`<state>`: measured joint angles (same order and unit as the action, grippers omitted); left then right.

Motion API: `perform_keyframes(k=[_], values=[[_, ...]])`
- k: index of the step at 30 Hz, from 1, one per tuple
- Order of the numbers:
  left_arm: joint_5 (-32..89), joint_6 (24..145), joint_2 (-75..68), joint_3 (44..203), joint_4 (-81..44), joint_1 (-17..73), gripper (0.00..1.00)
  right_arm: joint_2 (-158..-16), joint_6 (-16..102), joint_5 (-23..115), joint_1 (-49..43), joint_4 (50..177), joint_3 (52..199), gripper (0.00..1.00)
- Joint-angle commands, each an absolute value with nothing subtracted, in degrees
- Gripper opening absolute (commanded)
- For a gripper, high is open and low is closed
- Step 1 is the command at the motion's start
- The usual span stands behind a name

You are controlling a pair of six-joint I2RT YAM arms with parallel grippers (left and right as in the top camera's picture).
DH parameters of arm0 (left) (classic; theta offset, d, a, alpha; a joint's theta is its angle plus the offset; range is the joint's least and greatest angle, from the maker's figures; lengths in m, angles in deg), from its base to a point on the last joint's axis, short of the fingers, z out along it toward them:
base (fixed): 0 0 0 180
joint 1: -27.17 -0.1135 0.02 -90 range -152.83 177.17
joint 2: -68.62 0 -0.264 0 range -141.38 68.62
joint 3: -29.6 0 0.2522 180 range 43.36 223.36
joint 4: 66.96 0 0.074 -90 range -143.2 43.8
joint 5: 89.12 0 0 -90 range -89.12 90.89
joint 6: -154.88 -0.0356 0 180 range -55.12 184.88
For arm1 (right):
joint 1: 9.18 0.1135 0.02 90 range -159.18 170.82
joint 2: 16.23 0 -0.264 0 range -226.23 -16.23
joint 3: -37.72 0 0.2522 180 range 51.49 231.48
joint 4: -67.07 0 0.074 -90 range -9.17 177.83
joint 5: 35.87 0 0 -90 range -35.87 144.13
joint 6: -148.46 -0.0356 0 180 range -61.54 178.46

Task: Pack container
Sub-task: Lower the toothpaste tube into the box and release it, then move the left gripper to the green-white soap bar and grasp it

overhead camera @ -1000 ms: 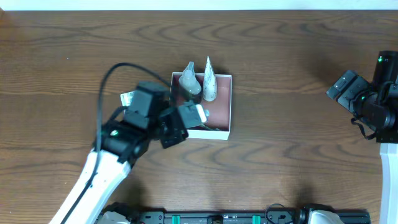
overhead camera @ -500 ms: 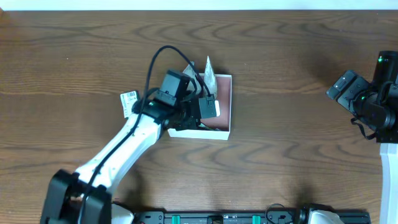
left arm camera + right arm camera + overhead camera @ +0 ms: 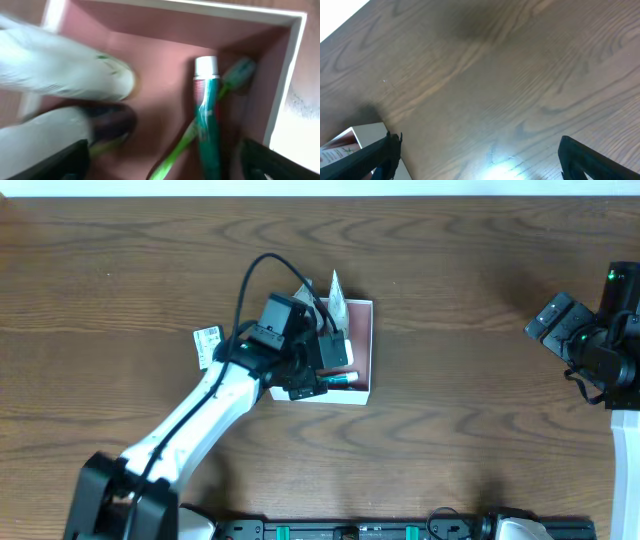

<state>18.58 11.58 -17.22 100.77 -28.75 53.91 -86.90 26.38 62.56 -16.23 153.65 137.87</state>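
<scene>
**A:** How does the left tool stand?

**B:** The left tool (image 3: 167, 162) is spread wide and empty, just above the container (image 3: 362, 330). Under it a toothpaste tube (image 3: 205, 120) and a green toothbrush (image 3: 176, 147) lie touching, along one wall.

**A:** Where is the container?

**B:** Near the middle of the surface (image 3: 480, 260), a little toward the far and left edges. Two white tubes (image 3: 65, 75) lean over its far wall. That view is blurred, so the dark cap on one is only probable.

**A:** And the right tool?

**B:** The right tool (image 3: 477, 152) is also wide and empty, by the right edge and well apart.

**A:** What could go wrong?

**B:** If the left tool dips off line, an open finger may hook a wall and drag or tip the light box. It could also knock the leaning tubes out over the far wall.
</scene>
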Motion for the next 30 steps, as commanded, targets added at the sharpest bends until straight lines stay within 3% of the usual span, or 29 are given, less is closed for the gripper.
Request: perform_keyframes(k=[1,8,13,16,21,30], values=[[13.9,23.7,-9.9,101.4,-27.2,53.9,0.98,-86.7,25.7,62.7,-16.6,153.7,137.9,0.99],[8.8,37.3,6.8,101.6,-18.4,51.6,0.98,-86.7,25.7,62.7,-16.6,153.7,137.9,0.99],[-6.7,57.0,9.8,101.6,-14.3,40.8,0.98,-86.7,25.7,62.7,-16.6,153.7,137.9,0.99],[-11.8,67.8,6.6,101.6,-12.9,32.7,0.99,-86.7,25.7,62.7,-16.6,153.7,137.9,0.99],[-8.2,72.4,-4.0,101.6,-16.2,23.6,0.95,-86.7,25.7,62.7,-16.6,153.7,137.9,0.99],[2.8,72.4,-24.5,101.6,-29.7,21.4,0.91,-86.7,25.7,62.7,-16.6,153.7,137.9,0.99]])
